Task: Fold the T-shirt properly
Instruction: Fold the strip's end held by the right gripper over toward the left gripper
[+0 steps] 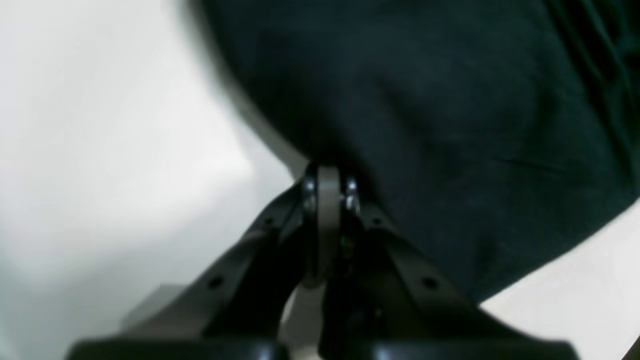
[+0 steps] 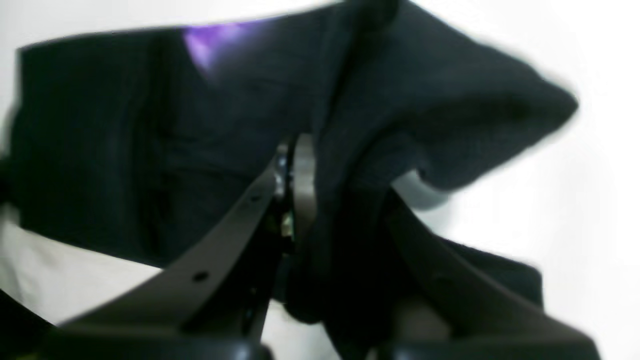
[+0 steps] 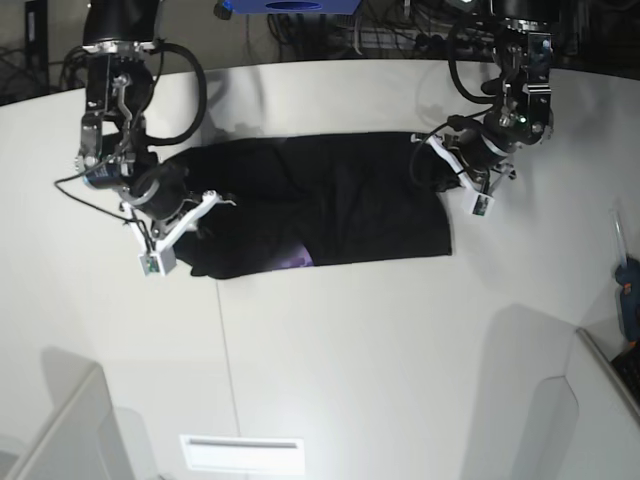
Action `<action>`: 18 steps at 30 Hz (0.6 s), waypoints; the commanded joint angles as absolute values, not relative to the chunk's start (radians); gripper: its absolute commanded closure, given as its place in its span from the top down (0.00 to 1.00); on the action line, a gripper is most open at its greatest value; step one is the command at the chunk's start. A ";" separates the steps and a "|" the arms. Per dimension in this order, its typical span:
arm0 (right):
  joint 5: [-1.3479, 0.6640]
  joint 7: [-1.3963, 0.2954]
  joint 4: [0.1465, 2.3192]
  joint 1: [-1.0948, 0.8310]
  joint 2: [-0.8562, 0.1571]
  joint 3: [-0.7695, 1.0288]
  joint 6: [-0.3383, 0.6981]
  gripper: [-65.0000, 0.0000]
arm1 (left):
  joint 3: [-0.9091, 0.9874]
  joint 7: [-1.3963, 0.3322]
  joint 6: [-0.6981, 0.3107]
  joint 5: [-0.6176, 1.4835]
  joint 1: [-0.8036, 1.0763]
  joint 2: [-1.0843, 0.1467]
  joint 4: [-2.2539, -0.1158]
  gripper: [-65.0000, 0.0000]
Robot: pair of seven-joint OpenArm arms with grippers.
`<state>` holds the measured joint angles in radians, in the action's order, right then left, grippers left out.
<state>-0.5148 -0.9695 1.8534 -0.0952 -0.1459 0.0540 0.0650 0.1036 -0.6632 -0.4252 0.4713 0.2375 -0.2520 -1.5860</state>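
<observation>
The black T-shirt [image 3: 330, 205] lies spread across the white table [image 3: 330, 340], with a small patch of purple print [image 3: 297, 260] showing at its near edge. At the shirt's left end my right gripper [image 3: 200, 212] is shut on a bunched fold of the T-shirt [image 2: 380, 115]; in the right wrist view the gripper [image 2: 340, 170] has cloth packed between its fingers and purple print [image 2: 210, 42] shows behind. My left gripper [image 3: 440, 160] is at the far right corner of the shirt. In the left wrist view this gripper [image 1: 327, 175] is shut, its tips pinching the edge of the T-shirt [image 1: 440, 115].
A blue object [image 3: 290, 5] and cables stand beyond the table's far edge. A blue tool [image 3: 628, 285] sits at the right border. Grey panels rise at the near left [image 3: 60, 430] and near right [image 3: 600, 400], and a white slot plate [image 3: 240, 452] lies near the front.
</observation>
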 commanded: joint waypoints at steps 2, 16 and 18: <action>-0.518 -0.972 1.886 -0.071 -0.156 0.024 0.035 0.00 | 0.088 -0.653 -0.429 0.479 0.223 -0.255 -1.596 0.00; -0.526 -0.981 1.969 -0.062 -0.088 -0.216 -0.139 0.00 | 0.036 -0.653 -0.429 0.479 0.229 -0.252 -1.600 0.00; -0.526 -0.981 1.969 -0.062 -0.059 -0.237 -0.139 0.00 | 0.036 -0.653 -0.429 0.479 0.232 -0.251 -1.600 0.00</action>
